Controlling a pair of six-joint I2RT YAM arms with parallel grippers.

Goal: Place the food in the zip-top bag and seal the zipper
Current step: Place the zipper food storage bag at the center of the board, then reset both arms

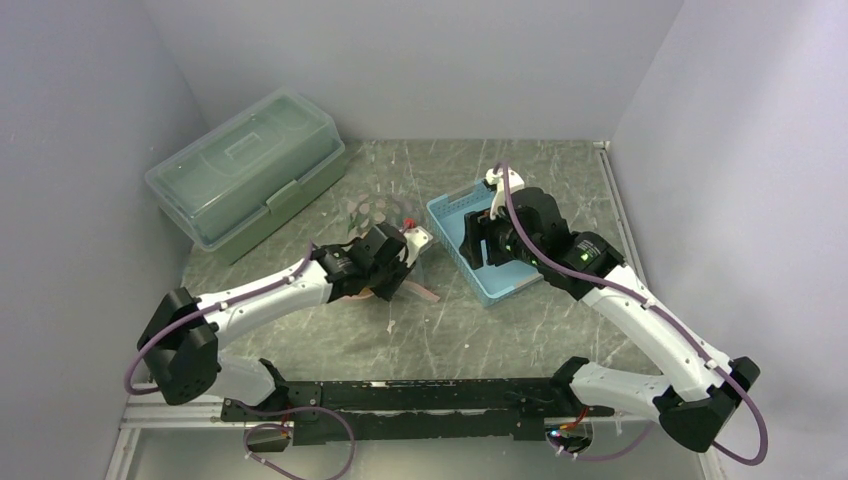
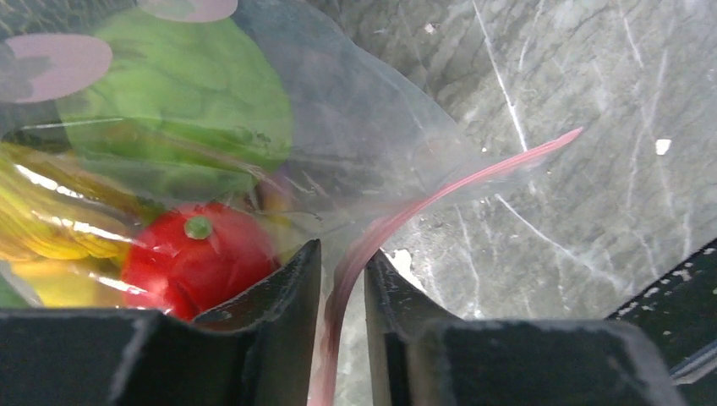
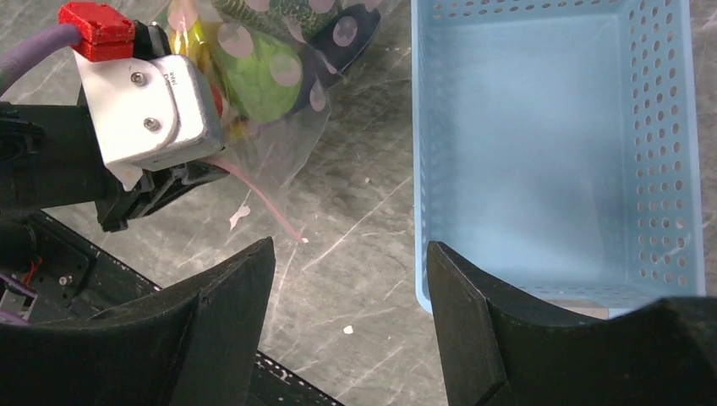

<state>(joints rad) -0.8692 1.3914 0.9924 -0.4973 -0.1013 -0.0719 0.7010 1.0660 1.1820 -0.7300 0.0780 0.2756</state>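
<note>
1. Top view, centre: the bag (image 1: 372, 210) lies mostly under the left arm (image 1: 375, 258), and what it holds is too small to name.
2. Left wrist view: the pink zipper (image 2: 473, 182) blurs at the bottom edge between the left gripper's fingers (image 2: 279, 321). The bananas (image 2: 51, 228) are cut off at the left edge.
3. Right wrist view: the blue basket (image 3: 668, 169) is cut off at the top edge. Its near end is hidden behind the right gripper's finger (image 3: 550, 338).

robotics lab cell: bare grey walls (image 1: 420, 60), scratched marbled table (image 1: 470, 320), black arm-mounting rail (image 1: 400, 410) along its edge
</note>
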